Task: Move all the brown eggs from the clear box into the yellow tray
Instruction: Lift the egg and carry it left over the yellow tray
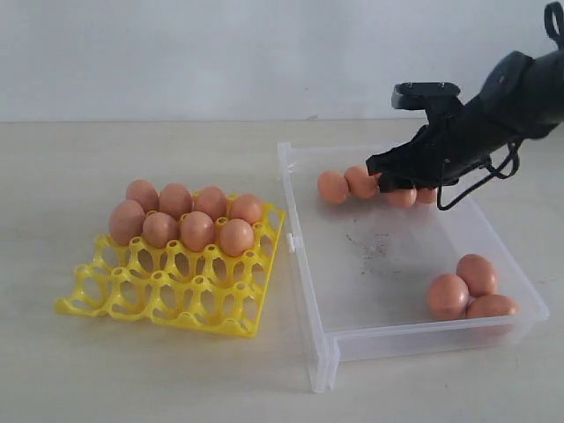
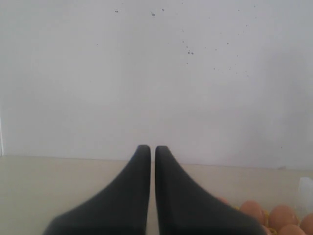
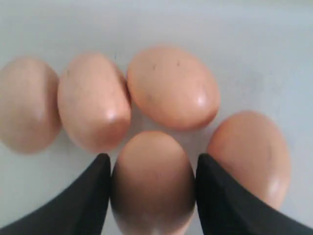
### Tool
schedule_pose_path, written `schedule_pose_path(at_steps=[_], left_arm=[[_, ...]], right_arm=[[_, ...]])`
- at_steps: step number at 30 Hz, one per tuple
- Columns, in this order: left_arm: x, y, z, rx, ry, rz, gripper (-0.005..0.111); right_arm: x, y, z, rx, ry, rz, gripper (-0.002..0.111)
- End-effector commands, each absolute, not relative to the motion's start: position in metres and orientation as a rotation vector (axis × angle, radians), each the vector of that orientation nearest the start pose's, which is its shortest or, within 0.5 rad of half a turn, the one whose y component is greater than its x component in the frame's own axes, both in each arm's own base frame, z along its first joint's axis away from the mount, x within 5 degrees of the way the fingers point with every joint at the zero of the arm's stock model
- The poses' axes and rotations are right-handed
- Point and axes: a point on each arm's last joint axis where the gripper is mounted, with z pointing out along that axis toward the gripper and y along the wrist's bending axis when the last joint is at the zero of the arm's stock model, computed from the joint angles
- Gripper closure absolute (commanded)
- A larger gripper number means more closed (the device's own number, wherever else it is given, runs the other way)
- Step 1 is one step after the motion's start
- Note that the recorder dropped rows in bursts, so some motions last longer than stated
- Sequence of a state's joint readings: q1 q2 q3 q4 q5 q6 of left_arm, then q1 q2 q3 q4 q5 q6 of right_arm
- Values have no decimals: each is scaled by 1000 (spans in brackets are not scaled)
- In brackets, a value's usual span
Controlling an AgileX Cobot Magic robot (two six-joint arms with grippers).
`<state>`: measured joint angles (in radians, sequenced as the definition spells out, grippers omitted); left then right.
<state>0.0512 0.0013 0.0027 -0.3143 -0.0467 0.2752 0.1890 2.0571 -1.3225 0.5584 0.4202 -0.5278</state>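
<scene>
I judge this to be the pickup step, with the job about half done. My left jaws are pressed together with nothing between them, idle, facing the wall (image 2: 146,73) across bare worktop (image 2: 29,196). My right jaws are down in the box (image 1: 304,282) at its 12 o'clock end, one on either side of an egg (image 3: 152,186). They look snug against its flanks, and they are clamped on it. The next move, I reckon, calls for a straight lift that does not knock the close-packed neighbours. After that comes a carry toward 9 o'clock to an empty cup.

The tray (image 1: 159,304) sits at 9 o'clock on the worktop, just beside the box. Eight eggs (image 1: 197,231) fill its two rows on the 12 o'clock side, and the two rows toward 6 o'clock are bare. The box, at 3 o'clock, holds five eggs clustered at its 12 o'clock end, the flanked one among them. Three more (image 1: 467,291) huddle in its 5 o'clock corner.
</scene>
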Motion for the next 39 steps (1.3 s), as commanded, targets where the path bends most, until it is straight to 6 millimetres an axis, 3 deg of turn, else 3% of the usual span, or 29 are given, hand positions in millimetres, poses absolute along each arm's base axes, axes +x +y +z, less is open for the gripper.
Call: schedule_pose_path(at_steps=[1,3,7,11,15,18,23,27,32,39], left_arm=[[55,4,218,-76,1432,18,103],[55,4,218,-76,1432,18,103],[55,4,218,-76,1432,18,103],[55,4,218,-76,1432,18,103],[55,4,218,-76,1432,18,103],[55,4,218,-76,1432,18,103],[55,4,218,-76,1432,18,103],[55,4,218,-76,1432,18,103],[55,4,218,-76,1432,18,103],[55,4,218,-76,1432,18,103]], right_arm=[[394,96,147,-303,2271,12,108],[386,97,140,-317,2253,-61,108],[376,100,134,-234,2161,-48,108],[354,114,133,-184,1873,301,108],[328,123,149,-279,1530,503,108],[322,129,147,-357,1536,560,108],[311,152,148,-629,1496,756,108],[308,184,163,-790,1431,955,108],[299,240,184,-854,1361,1134,108],[293,320,156,-974,1491,1174,108]])
